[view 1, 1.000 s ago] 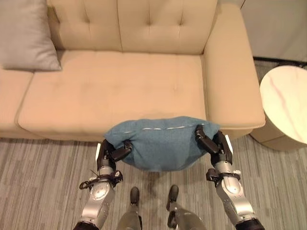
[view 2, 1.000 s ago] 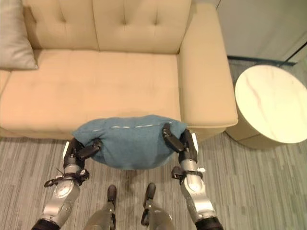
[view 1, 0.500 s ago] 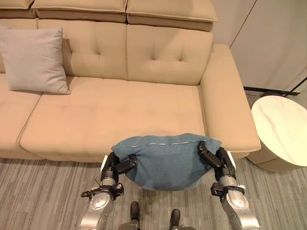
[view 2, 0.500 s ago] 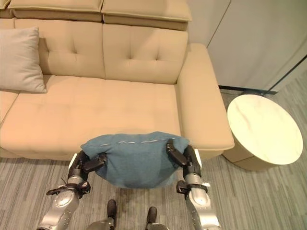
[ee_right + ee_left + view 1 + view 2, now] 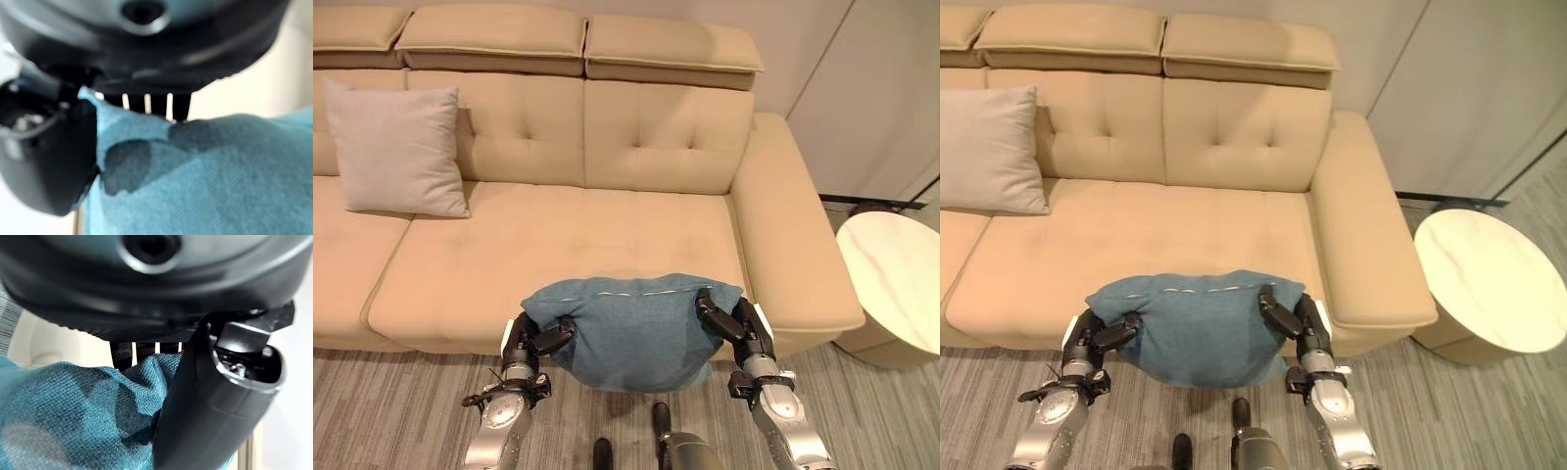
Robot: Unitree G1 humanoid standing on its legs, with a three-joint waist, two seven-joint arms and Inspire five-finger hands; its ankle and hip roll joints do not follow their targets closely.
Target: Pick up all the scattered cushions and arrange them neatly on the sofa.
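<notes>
Right now, held load: I have the soft teal-blue woven fabric cushion (image 5: 631, 331) up off the floor, hanging just in front of the front edge of the tan tufted three-seat sofa (image 5: 568, 235), level with the right-hand seat.
Left hand: my left hand (image 5: 530, 338) pinches the cushion's left corner, thumb curled over the cloth and fingers behind it, as the left wrist view confirms.
Right hand: my right hand (image 5: 732, 321) clamps the right corner the same way; fabric bunches between thumb and fingers in the right wrist view.
Already placed: a pale grey square fabric cushion (image 5: 399, 149) leans upright against the backrest towards the left.
Step in hand: carrying the blue cushion onto the seat, I judge.
How to do it well: I would keep both pinches even so the cushion stays level, lift it clear of the seat lip, push it back until it meets the backrest, stand it upright, then release both hands together.
Watch for: the round white marble-topped side table (image 5: 893, 282) beside the sofa's right armrest.
Uncertain: whether the cushion's lower edge brushes the sofa front, I cannot tell.
</notes>
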